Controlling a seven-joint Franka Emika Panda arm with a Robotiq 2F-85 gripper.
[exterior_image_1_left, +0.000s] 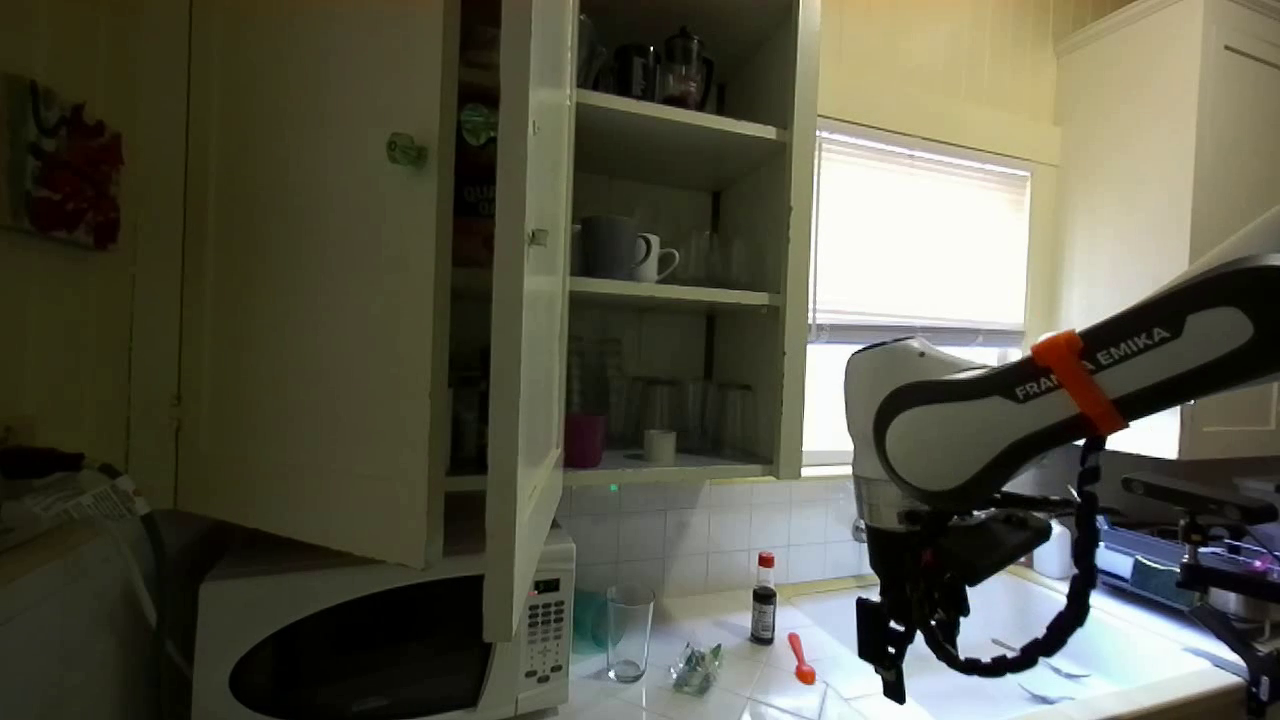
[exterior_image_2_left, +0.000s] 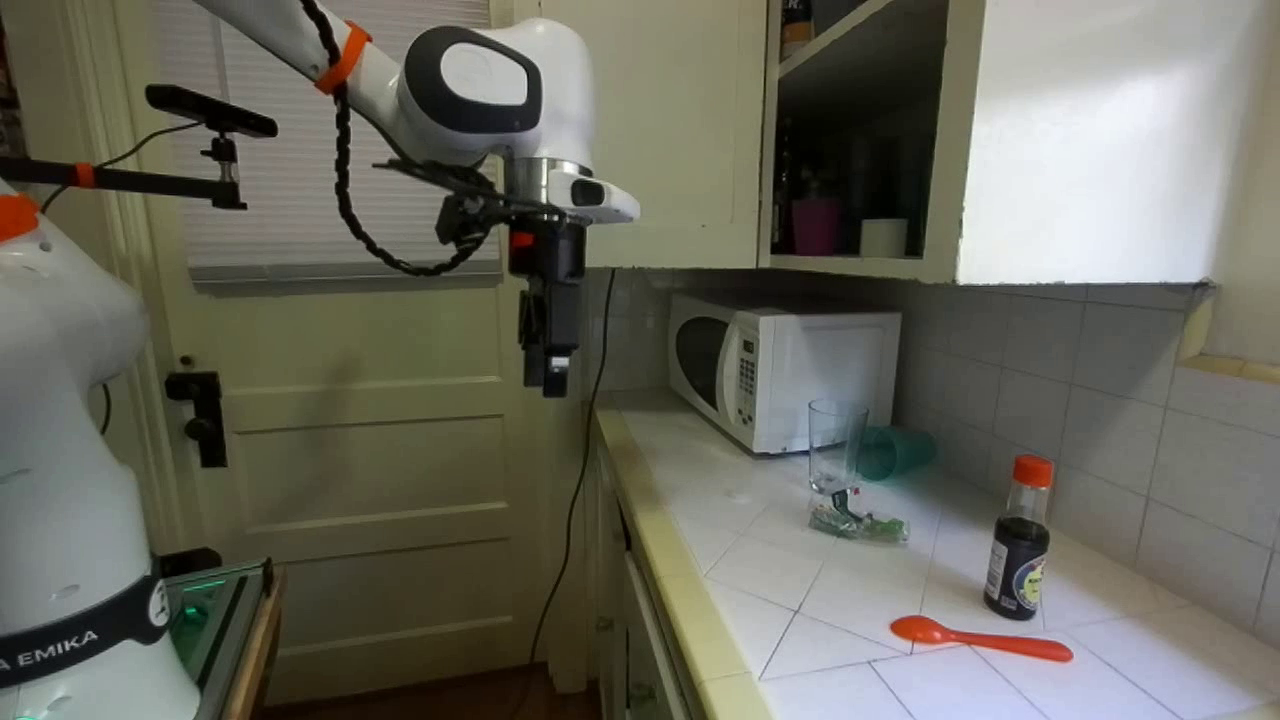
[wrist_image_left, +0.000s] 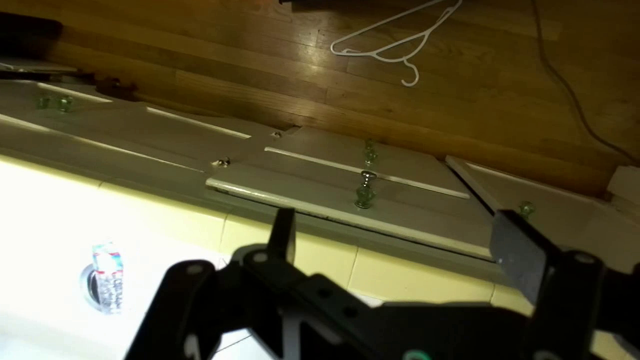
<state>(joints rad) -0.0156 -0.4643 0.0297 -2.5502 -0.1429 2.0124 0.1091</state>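
Note:
My gripper (wrist_image_left: 393, 215) is open and empty in the wrist view. Its fingers stand wide apart over the yellow counter edge (wrist_image_left: 290, 250) and the cabinet fronts below it. In an exterior view the gripper (exterior_image_1_left: 915, 650) points down, in front of the white sink (exterior_image_1_left: 1150, 640). It also hangs in an exterior view (exterior_image_2_left: 547, 375), touching nothing. On the white counter lie an orange spoon (exterior_image_2_left: 980, 638) and a clear packet with green contents (exterior_image_2_left: 858, 522). A dark sauce bottle (exterior_image_2_left: 1018, 550) with a red cap and a clear glass (exterior_image_2_left: 838, 445) stand upright. A teal cup (exterior_image_2_left: 897, 453) lies on its side.
A white microwave (exterior_image_2_left: 825, 370) stands at the counter's end. An open cabinet door (exterior_image_1_left: 525, 330) juts out above it; shelves hold mugs (exterior_image_1_left: 610, 247), glasses and a pink cup (exterior_image_1_left: 584, 440). Utensils (exterior_image_1_left: 1047, 692) lie in the sink. A white hanger (wrist_image_left: 395, 50) lies on the floor.

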